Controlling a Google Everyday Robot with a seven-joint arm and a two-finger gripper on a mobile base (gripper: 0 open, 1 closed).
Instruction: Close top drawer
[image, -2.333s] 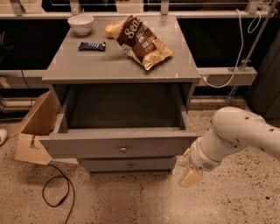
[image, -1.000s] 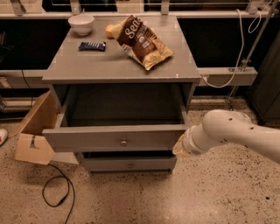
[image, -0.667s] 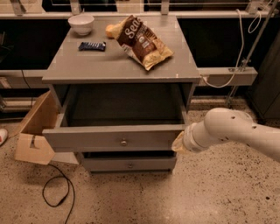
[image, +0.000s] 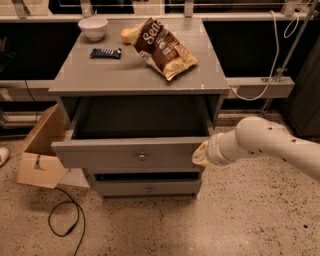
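Observation:
The top drawer (image: 100, 156) is a wide grey drawer, pulled out from the grey cabinet (image: 135, 75). Its flat front bears a small round metal knob (image: 142, 156). Its inside is dark. My gripper (image: 200, 154) is at the right end of the drawer front, at the end of the white arm (image: 270, 142) that comes in from the right. It is against or very close to the front panel. A lower grey drawer (image: 147, 188) with the same knob sits below.
On the cabinet top are a white bowl (image: 93, 27), a dark blue bar (image: 105, 53) and a brown chip bag (image: 165, 47). An open cardboard box (image: 40, 150) stands on the floor at the left. A black cable (image: 65, 220) lies on the speckled floor.
The arm moved level to the right end of the top drawer front. The drawer front has moved back toward the cabinet a little.

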